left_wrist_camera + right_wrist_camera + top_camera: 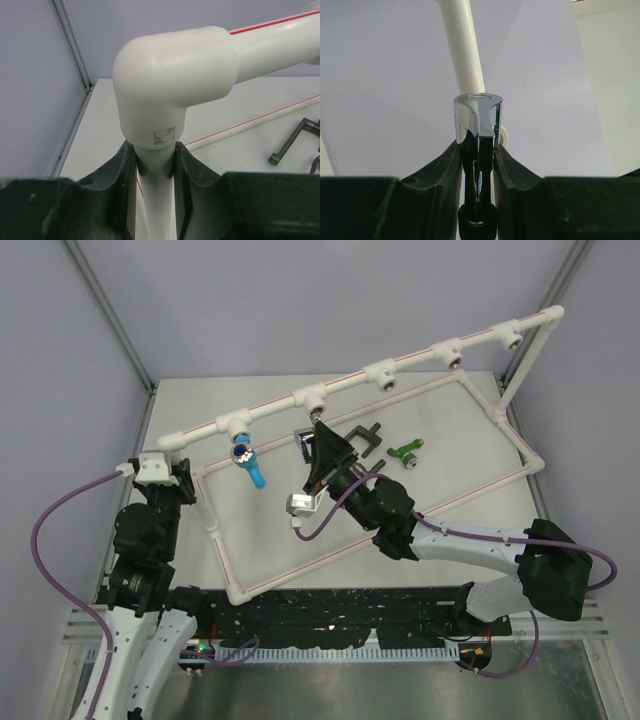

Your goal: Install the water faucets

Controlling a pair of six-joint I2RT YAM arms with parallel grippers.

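My right gripper is shut on the shiny chrome faucet, just below the frame's second socket. In the right wrist view the chrome faucet stands upright between my fingers, with a white pipe behind it. A blue faucet hangs from the first socket. A dark faucet and a green faucet lie on the table. My left gripper is shut on the white pipe frame's upright under its corner elbow.
The white pipe frame runs diagonally from near left to far right, with several more open sockets along its top bar. Its lower rails enclose the table's middle. The dark faucet also shows at the left wrist view's right edge.
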